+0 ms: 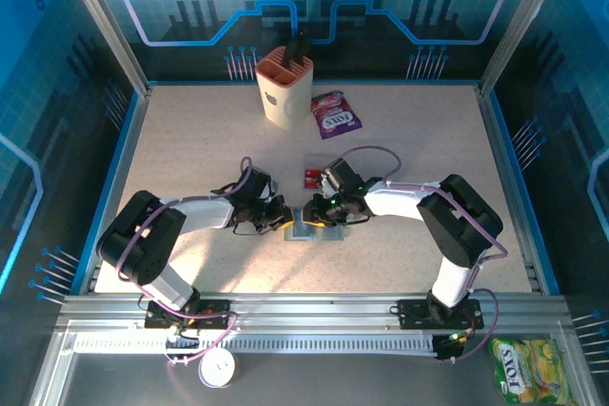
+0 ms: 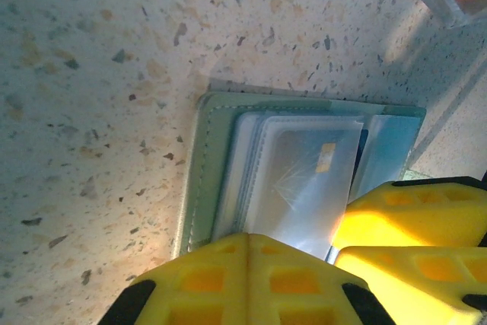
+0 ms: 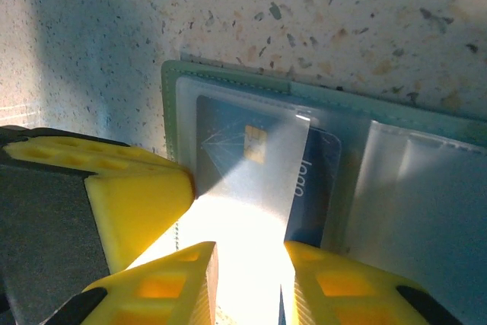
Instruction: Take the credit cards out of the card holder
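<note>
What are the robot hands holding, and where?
Left hand, shut, touches the card holder's edge. Right hand straddles the blue card's end; grip cannot be told.
</note>
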Robot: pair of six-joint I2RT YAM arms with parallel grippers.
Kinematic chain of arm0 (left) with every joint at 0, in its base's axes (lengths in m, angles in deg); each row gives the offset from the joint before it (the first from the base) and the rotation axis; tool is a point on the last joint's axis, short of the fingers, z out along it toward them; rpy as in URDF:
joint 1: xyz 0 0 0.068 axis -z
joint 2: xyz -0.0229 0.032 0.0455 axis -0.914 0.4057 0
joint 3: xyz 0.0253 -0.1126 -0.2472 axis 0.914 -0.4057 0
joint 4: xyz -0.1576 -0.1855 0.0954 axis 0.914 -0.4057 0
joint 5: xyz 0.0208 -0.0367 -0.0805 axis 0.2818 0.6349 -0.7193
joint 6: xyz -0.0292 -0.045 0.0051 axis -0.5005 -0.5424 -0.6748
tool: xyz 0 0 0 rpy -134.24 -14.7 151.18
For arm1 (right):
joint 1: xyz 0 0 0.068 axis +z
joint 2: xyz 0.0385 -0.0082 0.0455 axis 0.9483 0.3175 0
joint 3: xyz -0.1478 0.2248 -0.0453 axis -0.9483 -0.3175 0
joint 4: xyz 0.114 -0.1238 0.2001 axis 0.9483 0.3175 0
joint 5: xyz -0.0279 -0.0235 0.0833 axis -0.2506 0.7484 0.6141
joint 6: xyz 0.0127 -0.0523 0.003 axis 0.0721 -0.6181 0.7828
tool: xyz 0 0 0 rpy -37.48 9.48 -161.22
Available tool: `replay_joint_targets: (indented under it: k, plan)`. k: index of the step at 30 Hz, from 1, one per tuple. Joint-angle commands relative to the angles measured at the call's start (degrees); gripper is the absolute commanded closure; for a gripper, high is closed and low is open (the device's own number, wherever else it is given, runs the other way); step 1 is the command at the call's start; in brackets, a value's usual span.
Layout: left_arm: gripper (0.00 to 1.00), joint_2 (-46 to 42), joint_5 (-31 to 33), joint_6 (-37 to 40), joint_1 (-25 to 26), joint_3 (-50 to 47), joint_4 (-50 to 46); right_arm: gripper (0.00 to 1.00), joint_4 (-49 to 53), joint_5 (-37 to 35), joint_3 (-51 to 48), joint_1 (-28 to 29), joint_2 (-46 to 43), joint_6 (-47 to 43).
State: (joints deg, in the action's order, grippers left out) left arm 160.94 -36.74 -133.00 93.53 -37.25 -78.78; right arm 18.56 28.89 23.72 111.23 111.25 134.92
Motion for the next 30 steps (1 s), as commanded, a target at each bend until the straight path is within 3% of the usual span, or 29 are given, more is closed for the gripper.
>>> replay_joint_targets:
  k: [1, 8, 30]
  plan:
    - [0.95, 0.0, 1.4, -0.4, -0.3, -1.5, -3.0, 0.71, 1.3, 0.2, 1.2, 0.8, 1.1, -0.9]
    - [0.94, 0.8, 1.1, -0.3, -0.3, -1.2, -2.8, 0.7, 5.5, -3.1, 1.2, 0.8, 0.3, -2.0]
    - [0.94, -3.1, 0.6, -0.1, -0.3, 1.5, -5.0, 0.7, 6.0, -2.3, 1.5, 0.7, -1.5, -3.0]
